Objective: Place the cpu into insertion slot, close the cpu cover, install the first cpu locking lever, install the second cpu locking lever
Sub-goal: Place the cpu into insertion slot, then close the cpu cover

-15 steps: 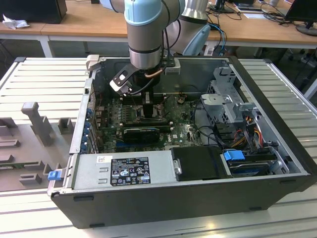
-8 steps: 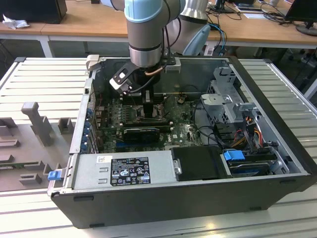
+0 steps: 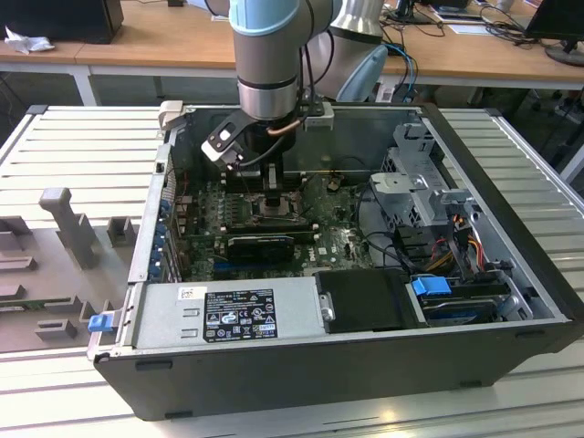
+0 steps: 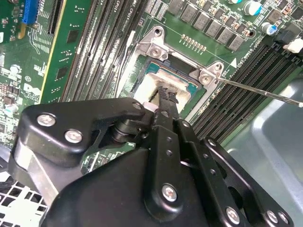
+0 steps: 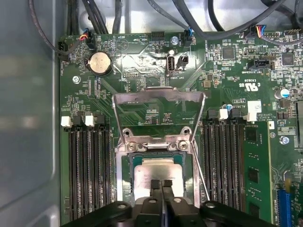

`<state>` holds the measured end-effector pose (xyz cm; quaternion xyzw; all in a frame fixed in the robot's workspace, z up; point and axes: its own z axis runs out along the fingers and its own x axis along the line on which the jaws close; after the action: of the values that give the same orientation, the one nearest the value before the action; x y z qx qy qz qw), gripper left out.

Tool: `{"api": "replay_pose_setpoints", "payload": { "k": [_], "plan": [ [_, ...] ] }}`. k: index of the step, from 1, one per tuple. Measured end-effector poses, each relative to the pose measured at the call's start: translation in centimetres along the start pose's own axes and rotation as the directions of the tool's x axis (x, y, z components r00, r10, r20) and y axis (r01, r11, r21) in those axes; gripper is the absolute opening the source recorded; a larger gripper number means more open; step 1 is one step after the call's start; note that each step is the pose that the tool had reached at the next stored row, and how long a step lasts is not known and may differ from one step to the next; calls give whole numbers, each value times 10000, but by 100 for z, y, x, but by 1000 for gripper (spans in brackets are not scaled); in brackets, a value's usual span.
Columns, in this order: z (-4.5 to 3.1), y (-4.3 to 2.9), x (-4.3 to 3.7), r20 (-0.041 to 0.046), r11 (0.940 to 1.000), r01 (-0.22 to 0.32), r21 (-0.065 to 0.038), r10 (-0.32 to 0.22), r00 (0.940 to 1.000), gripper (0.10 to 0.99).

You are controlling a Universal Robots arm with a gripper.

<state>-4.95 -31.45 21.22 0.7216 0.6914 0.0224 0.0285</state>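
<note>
**Jaws slightly open, low over the seated cpu**

Tips slightly apart in the first wrist view, with nothing seen pinched between. Gripper [image 5: 160, 185] down at the top face of the cpu [image 5: 154, 169], touching or just above, impossible to tell which. Cpu lying flat inside the insertion slot [image 5: 124, 170], silvery face up, square to the dark frame. Just beside the slot, a thin locking lever [image 5: 201, 175], unlatched. Beyond, hinged at the slot's far edge, the cpu cover [image 5: 158, 97], open and tilted back, its window well away from the chip. To either side, black memory slots [image 5: 87, 175]; farther off, a coin cell [image 5: 100, 61] near the board's edge.

Likely hazards, offered as judgement:
- Any sideways drag with the tips this low, enough to skew the chip on its pin field and bend contacts.
- A snag on the loose lever wire.
- The cover dropping onto the tips if nudged.

From the second wrist view, something extra: the lever [image 4: 255, 89] as a long bare rod reaching out across the memory slots. From the exterior view, the arm [image 3: 266, 55] reaching straight down into the open computer case [image 3: 365, 365].
</note>
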Motion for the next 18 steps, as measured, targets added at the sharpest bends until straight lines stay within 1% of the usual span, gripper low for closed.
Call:
{"api": "replay_pose_setpoints", "payload": {
  "k": [8, 12, 15, 18],
  "plan": [
    [-44, 3, 0, 0, 10000, 0, 0, 0, 10000, 106],
    [-109, 8, -1, -1, 10000, 0, 0, 0, 10000, 106],
    [-110, 19, 0, 1, 10000, 1, 15, -1, 10000, 106],
    [-108, 51, 1, 2, 10000, 0, 34, 0, 10000, 106]
  ]
}}
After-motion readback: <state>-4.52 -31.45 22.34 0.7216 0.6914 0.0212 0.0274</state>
